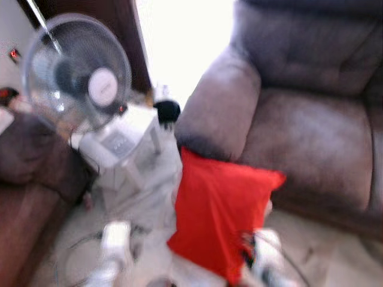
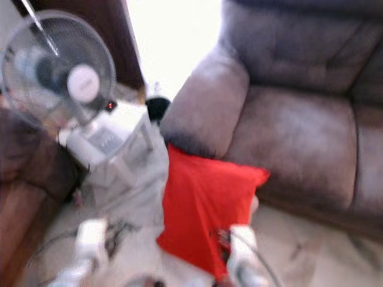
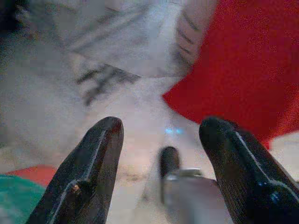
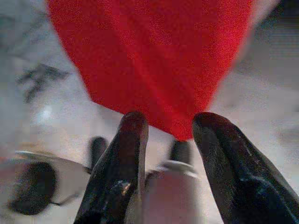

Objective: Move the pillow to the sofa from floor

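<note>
**Red pillow propped on the floor against the sofa, both grippers low beside it**

Head views (blurred): the red pillow (image 1: 221, 209) stands tilted on the pale marble floor (image 1: 311, 239), its upper edge leaning against the front of the grey-brown sofa (image 1: 311, 119), just below the armrest. It is not on the seat cushion. On the robot's left of the pillow stands a white unit (image 1: 122, 146) with a round fan (image 1: 78, 72) behind it, and a dark brown seat (image 1: 30, 179) fills the left edge. A small black object (image 1: 167, 110) sits between the white unit and the sofa arm. Bright light washes out the doorway behind. At the bottom edge the left arm (image 1: 114, 245) shows as a pale blur near the pillow's left side, and the right arm (image 2: 242, 251) sits at the pillow's lower right corner. The fingers cannot be made out here.

Left wrist view: the left gripper (image 3: 163, 140) has its two black fingers (image 3: 100, 154) spread apart with nothing between them. Beyond them lie veined marble floor and the pillow's red edge off to one side, apart from the fingertips. A strip of green and red (image 3: 18, 186) shows at one corner; what it is cannot be told.

Right wrist view: the right gripper (image 4: 170, 133) also has its fingers (image 4: 128, 144) parted, gripping nothing. The pillow's lower corner points down into the gap just beyond the fingertips; whether it touches them cannot be told.
</note>
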Robot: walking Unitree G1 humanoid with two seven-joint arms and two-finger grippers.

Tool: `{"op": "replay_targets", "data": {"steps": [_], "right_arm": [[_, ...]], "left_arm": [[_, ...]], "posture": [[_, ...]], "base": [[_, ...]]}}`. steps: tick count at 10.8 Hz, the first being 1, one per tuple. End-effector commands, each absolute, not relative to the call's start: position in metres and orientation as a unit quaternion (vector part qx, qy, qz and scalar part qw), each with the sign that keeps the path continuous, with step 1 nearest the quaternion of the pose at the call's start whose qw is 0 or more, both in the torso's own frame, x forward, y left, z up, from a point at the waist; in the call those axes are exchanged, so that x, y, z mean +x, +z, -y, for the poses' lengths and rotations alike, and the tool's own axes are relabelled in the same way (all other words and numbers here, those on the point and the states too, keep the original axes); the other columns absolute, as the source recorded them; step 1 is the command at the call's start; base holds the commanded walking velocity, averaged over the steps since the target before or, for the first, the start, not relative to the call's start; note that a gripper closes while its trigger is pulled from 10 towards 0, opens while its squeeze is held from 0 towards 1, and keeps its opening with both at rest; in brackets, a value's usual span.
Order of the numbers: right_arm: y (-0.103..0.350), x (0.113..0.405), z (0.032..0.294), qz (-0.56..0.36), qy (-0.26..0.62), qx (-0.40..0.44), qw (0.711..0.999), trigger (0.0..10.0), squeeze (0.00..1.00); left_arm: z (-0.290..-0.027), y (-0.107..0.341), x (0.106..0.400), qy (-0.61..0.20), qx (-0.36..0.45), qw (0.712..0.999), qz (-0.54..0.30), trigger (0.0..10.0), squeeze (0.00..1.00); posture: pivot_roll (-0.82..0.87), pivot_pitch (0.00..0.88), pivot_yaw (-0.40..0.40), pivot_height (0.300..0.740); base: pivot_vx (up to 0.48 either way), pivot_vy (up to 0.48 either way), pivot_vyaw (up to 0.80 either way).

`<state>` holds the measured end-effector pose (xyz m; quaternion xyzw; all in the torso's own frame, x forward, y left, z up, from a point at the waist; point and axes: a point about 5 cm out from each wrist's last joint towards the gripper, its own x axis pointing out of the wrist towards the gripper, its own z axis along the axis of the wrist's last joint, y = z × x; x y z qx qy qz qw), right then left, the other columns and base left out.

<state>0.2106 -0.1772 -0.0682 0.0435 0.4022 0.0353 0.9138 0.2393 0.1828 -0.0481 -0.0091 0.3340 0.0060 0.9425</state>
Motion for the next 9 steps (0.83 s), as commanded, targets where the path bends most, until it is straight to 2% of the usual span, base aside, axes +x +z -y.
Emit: {"op": "replay_targets", "data": {"steps": [1,3,9], "right_arm": [[-0.0741,0.2016,0.1709,-0.417,0.038,0.051,0.907,10.0,0.0],[-0.0745,0.2011,0.171,-0.42,0.038,0.051,0.906,10.0,0.0],[-0.0752,0.2001,0.1706,-0.426,0.044,0.046,0.903,10.0,0.0]], "left_arm": [[-0.1937,-0.0576,0.2241,0.021,-0.004,0.931,-0.364,10.0,0.0],[-0.194,-0.0582,0.2234,0.023,-0.005,0.93,-0.366,10.0,0.0],[-0.1939,-0.0593,0.2218,0.023,-0.008,0.929,-0.37,10.0,0.0]], "posture": [[0.07,0.181,0.031,0.718],[0.07,0.177,0.032,0.718],[0.07,0.173,0.034,0.718]], "base": [[0.0,0.0,0.0],[0.0,0.0,0.0],[0.0,0.0,-0.65]]}}
